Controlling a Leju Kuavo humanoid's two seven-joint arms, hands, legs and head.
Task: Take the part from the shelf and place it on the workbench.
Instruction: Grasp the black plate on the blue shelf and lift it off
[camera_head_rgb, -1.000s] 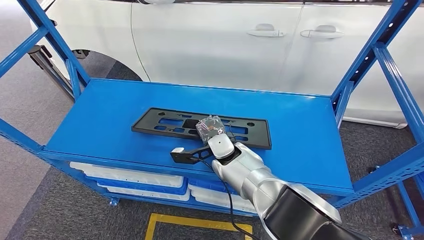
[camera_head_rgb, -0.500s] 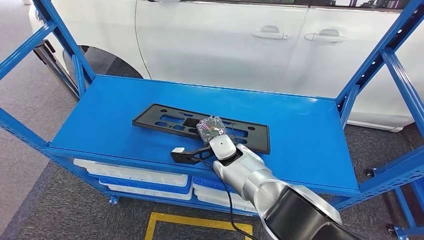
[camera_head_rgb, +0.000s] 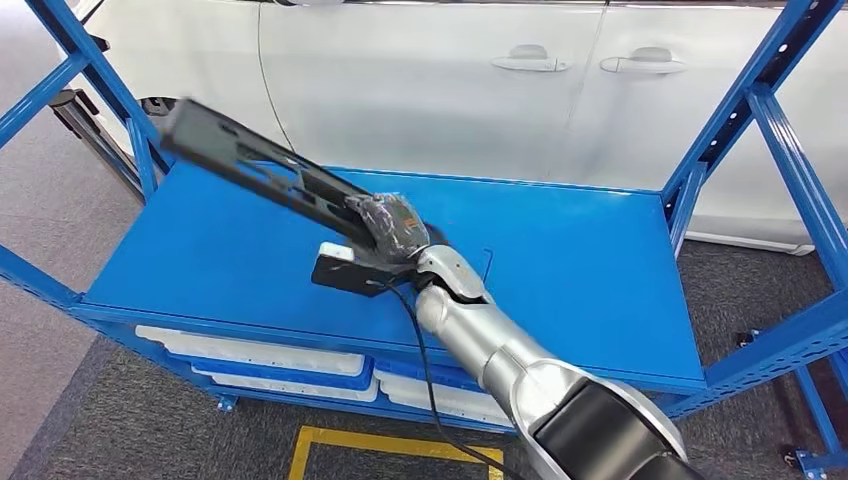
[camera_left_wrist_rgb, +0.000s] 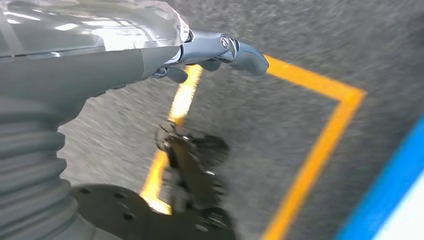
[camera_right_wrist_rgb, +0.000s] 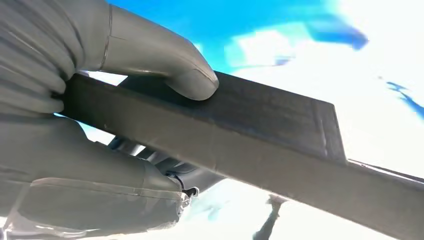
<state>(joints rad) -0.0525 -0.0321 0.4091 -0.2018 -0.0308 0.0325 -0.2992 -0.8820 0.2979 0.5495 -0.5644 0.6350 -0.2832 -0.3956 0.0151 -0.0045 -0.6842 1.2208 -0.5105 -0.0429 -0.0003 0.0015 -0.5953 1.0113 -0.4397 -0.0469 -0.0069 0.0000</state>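
Observation:
The part (camera_head_rgb: 260, 160) is a long black slotted plastic frame. My right hand (camera_head_rgb: 395, 225) grips it near the middle and holds it tilted in the air above the blue shelf deck (camera_head_rgb: 580, 260), its far end raised toward the back left upright. In the right wrist view the thumb (camera_right_wrist_rgb: 170, 67) presses on the top of the dark part (camera_right_wrist_rgb: 260, 130) with the fingers wrapped beneath it. My left hand (camera_left_wrist_rgb: 100, 65) hangs over the grey floor with nothing in it, fingers loosely apart.
A white car (camera_head_rgb: 450, 90) stands close behind the rack. Blue uprights (camera_head_rgb: 770, 90) frame both ends of the shelf. White bins (camera_head_rgb: 260, 360) sit on the lower level. A yellow floor marking (camera_head_rgb: 380, 450) lies in front of the rack.
The part lay flat on the shelf under my right hand. It now hangs in that hand's grip, lifted off the deck and swung up to the left.

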